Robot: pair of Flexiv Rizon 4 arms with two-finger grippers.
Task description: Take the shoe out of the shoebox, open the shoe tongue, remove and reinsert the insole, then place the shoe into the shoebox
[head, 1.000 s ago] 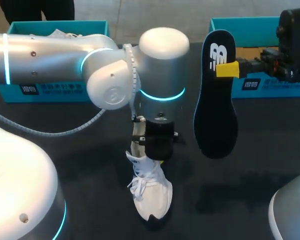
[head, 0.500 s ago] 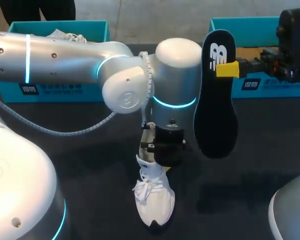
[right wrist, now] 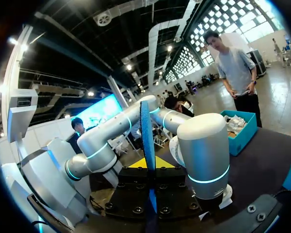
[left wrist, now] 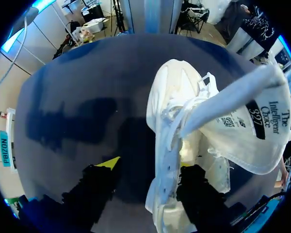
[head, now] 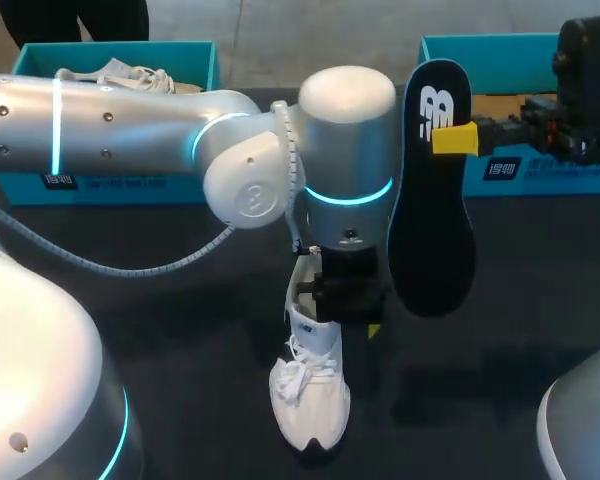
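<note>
Item 1, white shoe [head: 310, 400]: it lies on the dark table [head: 180, 330], near the front edge, out of both boxes, toe toward us in the head view. Laces tied.

Item 2, left gripper [head: 340, 315]: it stands directly over the shoe's heel end. In the left wrist view our left gripper [left wrist: 149, 158] straddles one side wall of the shoe [left wrist: 177, 111]. One finger sits down inside the shoe opening. The other stands outside, with bare table between it and the wall. We record the jaws as spread, clamping nothing.

Item 3, tongue [left wrist: 242, 121]: it is folded up and out of the opening, underside facing the wrist camera. A printed label is sewn on that underside: black band, small text.

Item 4, insole [head: 430, 230]: dark, out of the shoe, it hangs upright in the air beside the left arm's wrist, above the table. The right gripper [head: 452, 138] pinches it near the upper end. In the right wrist view the insole [right wrist: 145, 141] shows edge-on, rising from between our closed fingers [right wrist: 149, 170]. White logo at the upper end.

Item 5, left shoebox [head: 110, 185]: teal, at the table's far left, white print on its front wall. It holds a second white shoe [head: 120, 75].

Item 6, right shoebox [head: 520, 170]: teal, far right, behind the right gripper, the same print strip on its front.
</note>
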